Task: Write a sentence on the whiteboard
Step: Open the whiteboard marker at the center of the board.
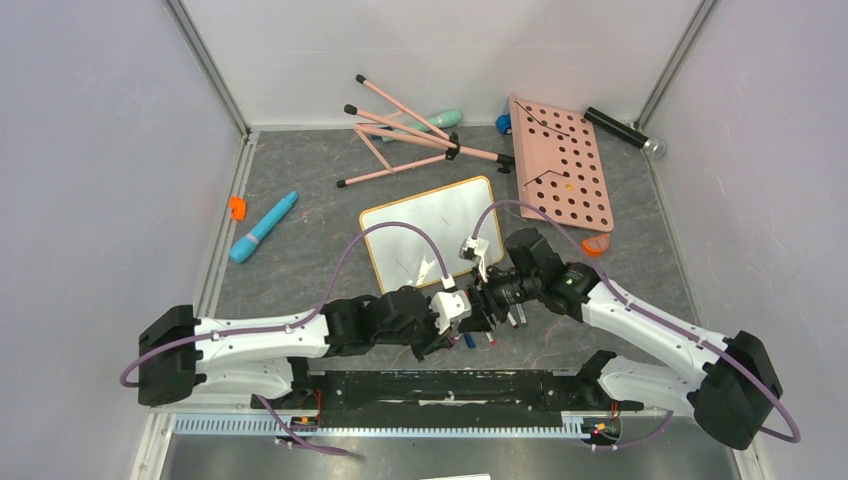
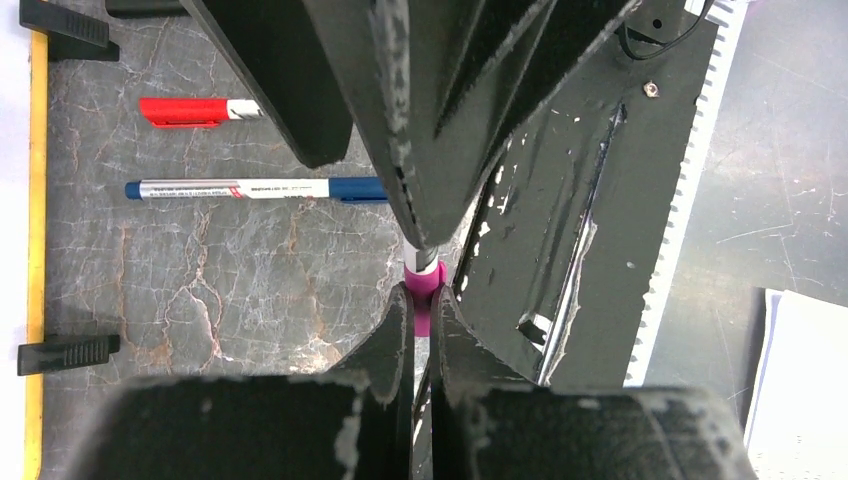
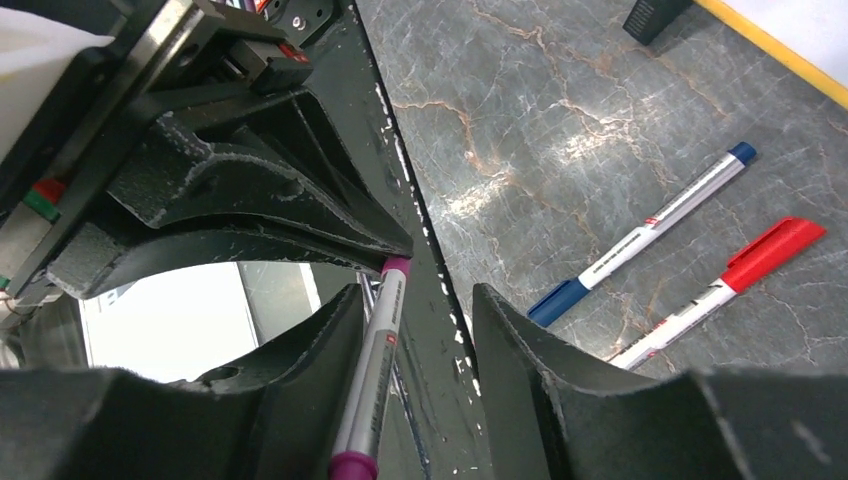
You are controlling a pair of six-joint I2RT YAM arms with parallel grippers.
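The whiteboard (image 1: 430, 232) lies flat mid-table, white with a thin tan rim; no sentence shows on it. Just in front of it both grippers meet tip to tip. My left gripper (image 2: 423, 300) is shut on the pink cap end of a grey marker (image 2: 424, 278). My right gripper (image 3: 418, 295) faces it with its jaws apart around the marker's barrel (image 3: 375, 360), which rests against one finger while the other stands off. In the top view the left gripper (image 1: 462, 312) and the right gripper (image 1: 492, 298) hide the marker.
A blue pen (image 2: 250, 188) and a red pen (image 2: 195, 110) lie on the table beside the grippers. Farther back are a pink holed board (image 1: 560, 165), a pink tripod (image 1: 410, 140), a blue tool (image 1: 262, 228) and a black cylinder (image 1: 620, 128). A black rail (image 1: 430, 385) runs along the near edge.
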